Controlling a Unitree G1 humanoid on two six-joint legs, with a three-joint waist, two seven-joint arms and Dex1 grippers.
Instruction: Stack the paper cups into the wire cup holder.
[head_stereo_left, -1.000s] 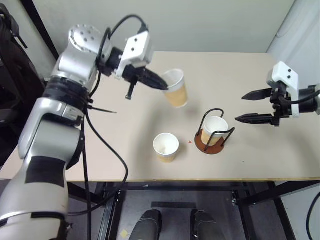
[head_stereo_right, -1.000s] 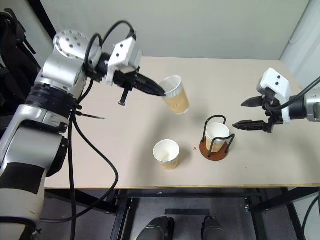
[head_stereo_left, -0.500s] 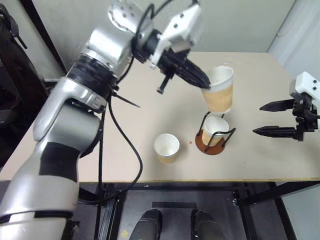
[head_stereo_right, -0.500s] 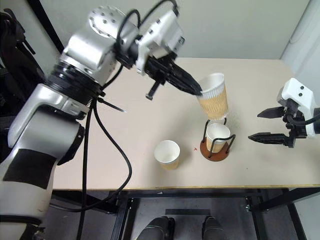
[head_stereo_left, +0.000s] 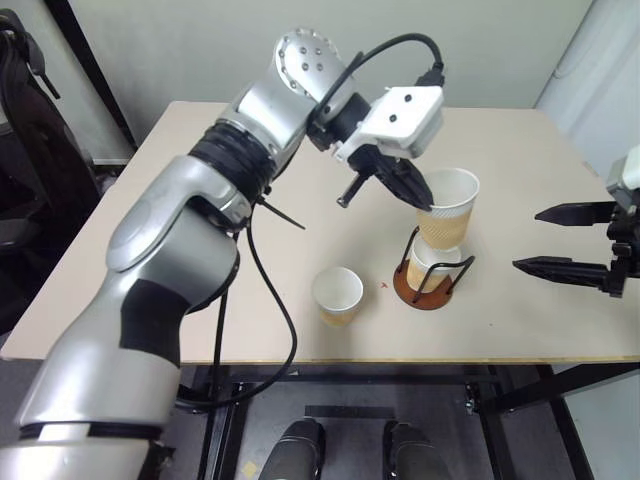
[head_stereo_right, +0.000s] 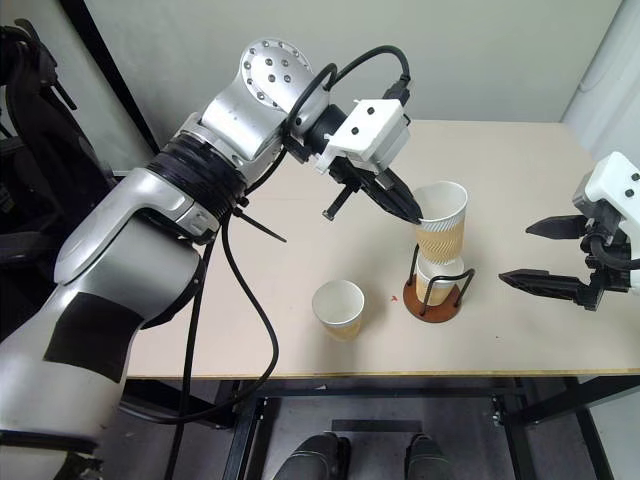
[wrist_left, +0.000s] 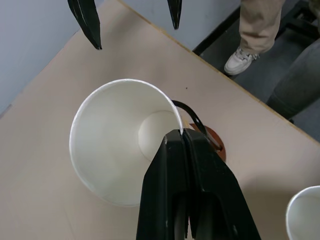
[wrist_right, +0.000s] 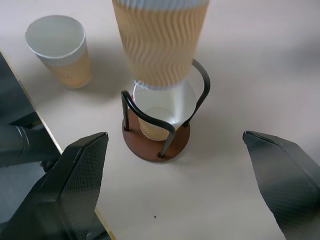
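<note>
Tan wavy-ribbed cups (wrist_right: 159, 45), rust-brown holder base (wrist_right: 150, 145).

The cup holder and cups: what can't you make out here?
- Wire cup holder: the held cup hides its far loops in the eye views.
- Cup in the holder: its base is hidden inside its own wall.
- Left gripper: the rim's pinched spot is covered by its fingers.
- Loose cup: cut off by the left wrist view's edge.
</note>
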